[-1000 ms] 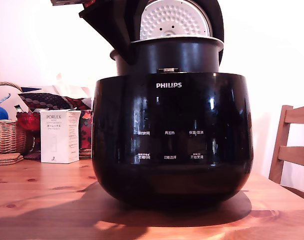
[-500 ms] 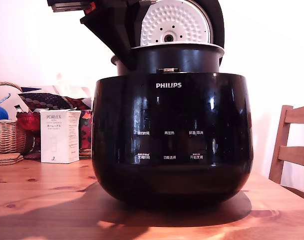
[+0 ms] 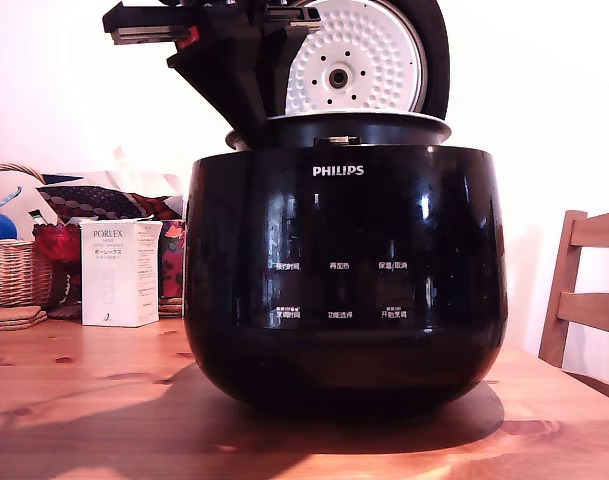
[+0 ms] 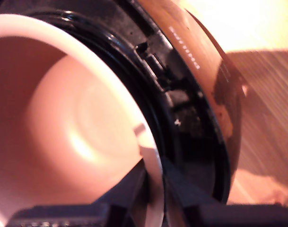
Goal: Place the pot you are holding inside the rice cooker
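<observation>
Rice cooker is seen filling the middle of the exterior view, its glossy black body standing on the wooden table with the hinged lid raised at the upper centre and its white dimpled disc turned toward the camera. The pot is sunk almost wholly into the cooker; only its thin pale rim and a narrow dark band are shown above the body's top edge, just under the lid disc. The pincer is seen at the upper left of the frame, reaching down to the rim on the exterior view's left. In the wrist view the pincer is clenched on the pot's rim, one dark finger inside the pale wall and one outside. A slim dark gap is left there between the rim and the cooker's inner collar. Open table is shown in front of the cooker. A white box and a wicker basket are stood at the left edge, well apart from the body; a wooden chair is at the right edge.
</observation>
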